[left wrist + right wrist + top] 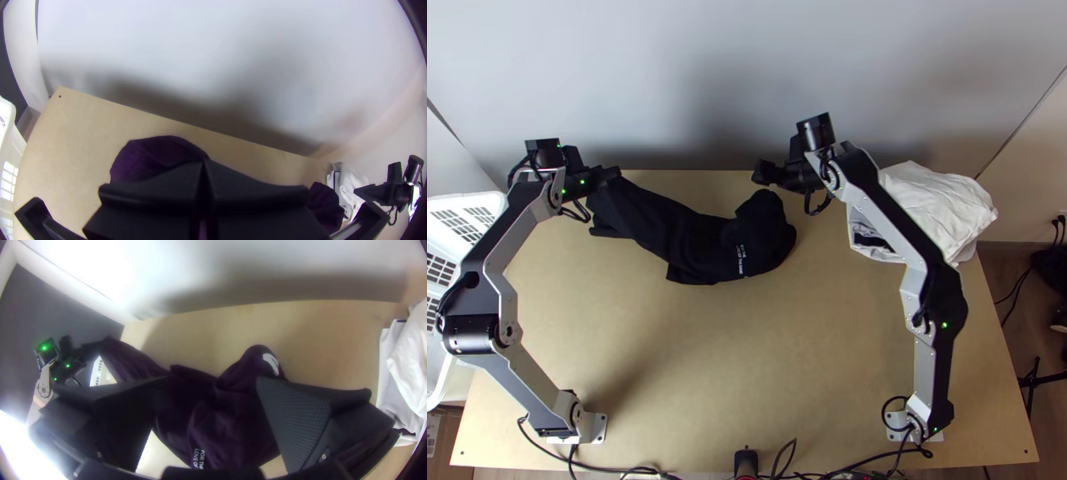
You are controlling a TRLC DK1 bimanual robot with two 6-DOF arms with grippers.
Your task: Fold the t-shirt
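Pale wooden worktop (707,360): dark, soft-fabric t-shirt (703,244) towards its far side, bunched, 1 end raised. Heap of crumpled white cloth (935,200) at far right corner. Left gripper (203,164): jaws together, clamped on t-shirt's raised end. Right gripper (212,381): jaws apart, above bunched end. Fabric looks light, limp, not fragile; likely drapes and crumples, won't hold shape. Best hold: 1 outer corner of bunched end, pinched deep enough to avoid slip, clear of small white lettering (741,260).
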